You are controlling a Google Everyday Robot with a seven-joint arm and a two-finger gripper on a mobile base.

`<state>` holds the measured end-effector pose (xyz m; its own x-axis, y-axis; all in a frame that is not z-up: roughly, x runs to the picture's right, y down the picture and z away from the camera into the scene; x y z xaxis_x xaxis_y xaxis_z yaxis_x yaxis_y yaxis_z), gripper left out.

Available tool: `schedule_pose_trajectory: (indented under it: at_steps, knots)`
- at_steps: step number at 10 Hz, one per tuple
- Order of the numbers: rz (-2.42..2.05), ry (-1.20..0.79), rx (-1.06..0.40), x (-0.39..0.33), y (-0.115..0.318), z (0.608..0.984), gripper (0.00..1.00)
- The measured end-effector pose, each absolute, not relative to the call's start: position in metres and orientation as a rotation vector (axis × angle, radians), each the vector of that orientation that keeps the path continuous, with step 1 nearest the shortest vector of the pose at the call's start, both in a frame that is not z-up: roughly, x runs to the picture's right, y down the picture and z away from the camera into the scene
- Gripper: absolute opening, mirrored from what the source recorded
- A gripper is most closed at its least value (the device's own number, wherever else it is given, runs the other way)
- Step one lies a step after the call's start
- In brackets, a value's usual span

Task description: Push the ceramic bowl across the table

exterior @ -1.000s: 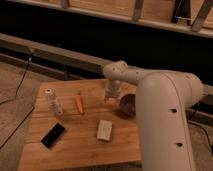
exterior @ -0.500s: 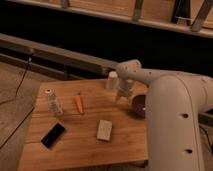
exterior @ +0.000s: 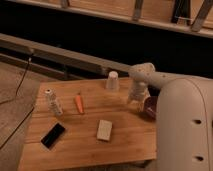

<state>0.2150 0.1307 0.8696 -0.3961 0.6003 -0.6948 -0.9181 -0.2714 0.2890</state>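
Observation:
The ceramic bowl (exterior: 149,106) is small, dark maroon and glossy. It sits near the right edge of the wooden slatted table (exterior: 75,150), partly hidden by my white arm. My gripper (exterior: 135,97) points down at the tabletop, just left of the bowl and close against its left side. Contact with the bowl is unclear.
A whitish upturned cup (exterior: 112,80) stands at the table's back edge, left of the gripper. A small bottle (exterior: 52,102), an orange carrot (exterior: 79,103), a black phone (exterior: 52,135) and a pale sponge block (exterior: 104,129) lie to the left. My arm covers the right side.
My gripper has moved right across the table, and the bowl has slid right ahead of it towards the right edge. The upturned cup is now uncovered.

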Motion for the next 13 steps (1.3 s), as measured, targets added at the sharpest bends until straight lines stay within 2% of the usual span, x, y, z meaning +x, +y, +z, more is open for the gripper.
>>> schedule_pose_trajectory:
  at_steps: [5, 13]
  knots:
    - [1.94, 0.943, -0.491, 0.266, 0.14, 0.845, 0.65]
    - [1.946, 0.959, -0.457, 0.269, 0.133, 0.843, 0.65]
